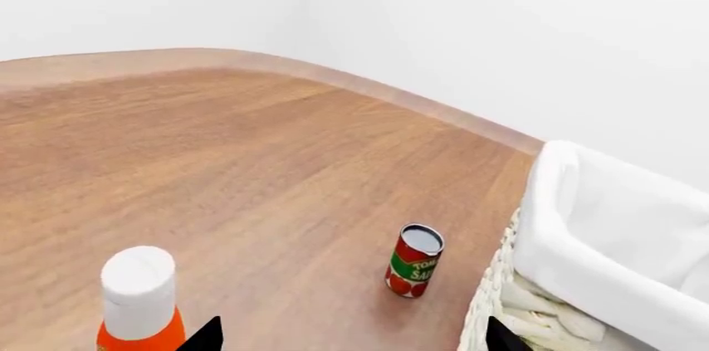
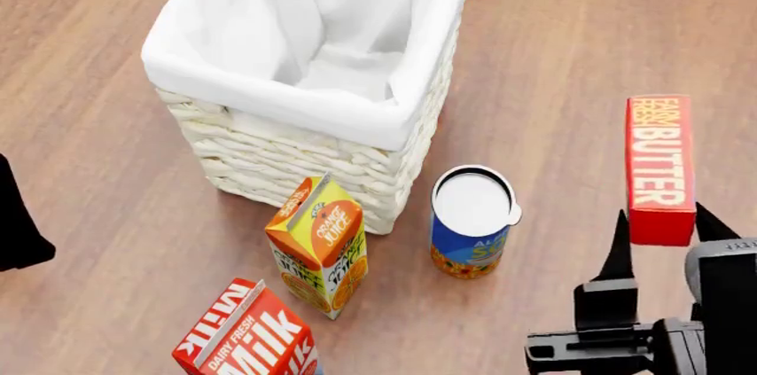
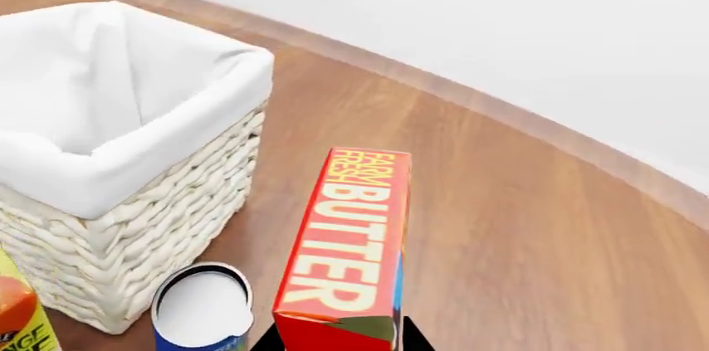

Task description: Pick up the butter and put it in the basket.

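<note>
Head view, right gripper (image 2: 658, 231) holding butter (image 2: 659, 167) beside basket (image 2: 314, 153), left wrist alone shows tomato can (image 1: 414, 260), left gripper's state unclear.

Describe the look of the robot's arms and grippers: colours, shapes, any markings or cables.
In the head view the right gripper is matte black, with two flat, pointed, wedge-shaped fingers rising from a blocky black body with a dark grey housing. No cables or markings show. The left arm appears only as a plain black shape at the frame edge. Both wrist views show only black finger tips.

The butter (image 2: 659, 167) lies right of the basket (image 2: 308, 105), with a can (image 2: 472, 224) between them, nearer the robot.
</note>
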Motion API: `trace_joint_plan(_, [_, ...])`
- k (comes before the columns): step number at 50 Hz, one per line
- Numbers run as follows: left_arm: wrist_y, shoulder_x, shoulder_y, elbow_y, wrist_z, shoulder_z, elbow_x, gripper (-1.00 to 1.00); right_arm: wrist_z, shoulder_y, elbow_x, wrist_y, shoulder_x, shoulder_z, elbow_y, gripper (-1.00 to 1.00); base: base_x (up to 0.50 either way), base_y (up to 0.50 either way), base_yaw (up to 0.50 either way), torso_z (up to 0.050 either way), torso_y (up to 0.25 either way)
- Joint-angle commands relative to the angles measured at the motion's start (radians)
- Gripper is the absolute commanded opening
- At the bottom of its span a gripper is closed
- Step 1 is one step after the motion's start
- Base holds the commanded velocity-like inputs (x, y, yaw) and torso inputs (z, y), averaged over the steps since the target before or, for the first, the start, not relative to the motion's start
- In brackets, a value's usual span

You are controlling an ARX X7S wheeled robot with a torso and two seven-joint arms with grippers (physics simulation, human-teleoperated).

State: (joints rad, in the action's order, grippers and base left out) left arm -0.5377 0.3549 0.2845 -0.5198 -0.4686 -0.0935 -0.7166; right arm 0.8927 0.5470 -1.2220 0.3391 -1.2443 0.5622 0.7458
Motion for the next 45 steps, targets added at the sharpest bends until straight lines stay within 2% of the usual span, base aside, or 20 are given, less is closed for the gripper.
trace_joint_plan(1, [0.004,0.000,-0.002,0.004,-0.002,0.005,0.001,1.00,-0.115,0.238,-0.083,0.122,0.056,-0.051,-0.143,-1.00,0.00,0.00,0.00,0.000,0.000])
trace_joint_plan(9, [0.009,-0.001,0.003,0.012,-0.003,0.008,0.003,1.00,-0.184,0.358,-0.086,0.203,0.137,-0.031,-0.261,-1.00,0.00,0.00,0.00,0.001,0.001])
trace_joint_plan(20, [0.015,-0.002,0.002,0.018,-0.002,0.016,0.006,1.00,-0.295,0.655,-0.070,0.428,0.288,0.048,-0.501,-1.00,0.00,0.00,0.00,0.000,0.002])
trace_joint_plan(29, [0.006,0.002,-0.003,-0.002,-0.016,0.009,-0.010,1.00,-0.366,0.743,-0.060,0.441,0.382,0.054,-0.675,-1.00,0.00,0.00,0.00,0.001,0.001])
trace_joint_plan(45, [0.009,0.004,-0.007,-0.011,-0.022,0.012,-0.015,1.00,-0.501,0.955,0.052,0.544,0.538,0.163,-1.009,-1.00,0.00,0.00,0.00,0.000,0.001])
